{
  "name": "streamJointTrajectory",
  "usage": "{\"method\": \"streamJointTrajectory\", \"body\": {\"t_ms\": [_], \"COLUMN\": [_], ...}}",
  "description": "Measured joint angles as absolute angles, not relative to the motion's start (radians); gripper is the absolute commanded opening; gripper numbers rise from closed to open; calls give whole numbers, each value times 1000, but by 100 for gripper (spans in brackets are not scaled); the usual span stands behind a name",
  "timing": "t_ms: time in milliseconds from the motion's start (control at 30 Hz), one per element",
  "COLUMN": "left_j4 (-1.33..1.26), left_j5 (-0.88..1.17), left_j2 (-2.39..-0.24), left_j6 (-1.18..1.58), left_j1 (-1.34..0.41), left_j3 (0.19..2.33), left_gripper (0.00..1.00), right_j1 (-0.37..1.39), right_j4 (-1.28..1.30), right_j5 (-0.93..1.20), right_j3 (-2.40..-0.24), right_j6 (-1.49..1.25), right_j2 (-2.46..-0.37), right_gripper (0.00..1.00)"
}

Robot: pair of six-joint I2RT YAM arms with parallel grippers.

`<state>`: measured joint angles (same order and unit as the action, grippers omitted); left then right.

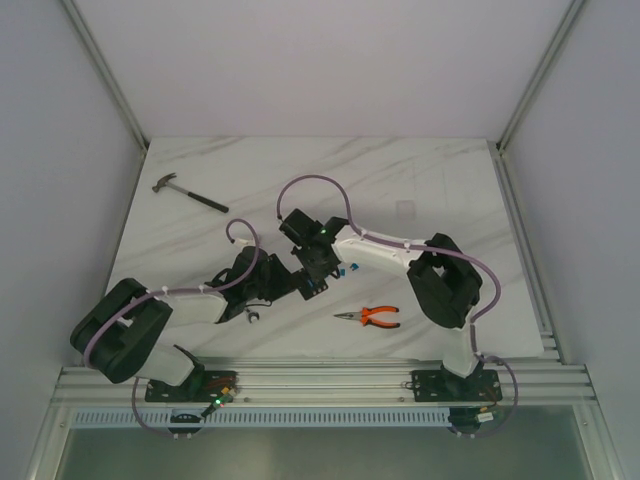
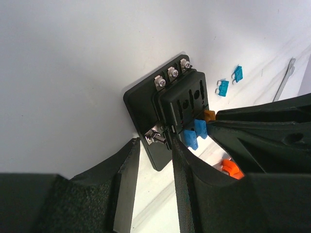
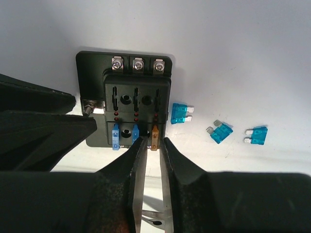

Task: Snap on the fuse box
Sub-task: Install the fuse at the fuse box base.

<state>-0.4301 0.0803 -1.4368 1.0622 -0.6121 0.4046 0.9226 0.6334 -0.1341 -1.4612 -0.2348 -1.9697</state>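
The fuse box (image 3: 131, 104) is a black square box lying flat on the table, with three screws at its far edge. Two blue fuses and an orange fuse (image 3: 155, 132) sit in its near row of slots. It also shows in the left wrist view (image 2: 181, 102). In the top view both grippers partly hide it. My right gripper (image 3: 153, 144) is slightly open, its tips on either side of the orange fuse's near end without touching it. My left gripper (image 2: 153, 145) is open, its fingers astride the box's side stud (image 2: 155, 136) and base corner. In the top view the left gripper (image 1: 283, 282) and right gripper (image 1: 313, 280) meet mid-table.
Three loose blue fuses (image 3: 219, 132) lie right of the box. Orange-handled pliers (image 1: 370, 317) lie to the front right, a small wrench (image 1: 252, 316) to the front left, and a hammer (image 1: 190, 193) at the back left. Grey walls and rails bound the table.
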Motion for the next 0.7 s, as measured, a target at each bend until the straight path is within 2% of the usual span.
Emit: {"method": "streamJointTrajectory", "body": {"t_ms": [200, 700], "left_j4": [-424, -393], "left_j5": [74, 63], "left_j2": [-1434, -1439], "left_j6": [1056, 1031], "left_j1": [-612, -614], "left_j3": [406, 429], "left_gripper": [43, 43], "right_j1": [922, 901], "right_j4": [633, 619], "right_j5": [-135, -118], "right_j3": [-1461, -1461], "right_j6": [-239, -239], "right_j2": [-1953, -1950], "right_gripper": [27, 16]}}
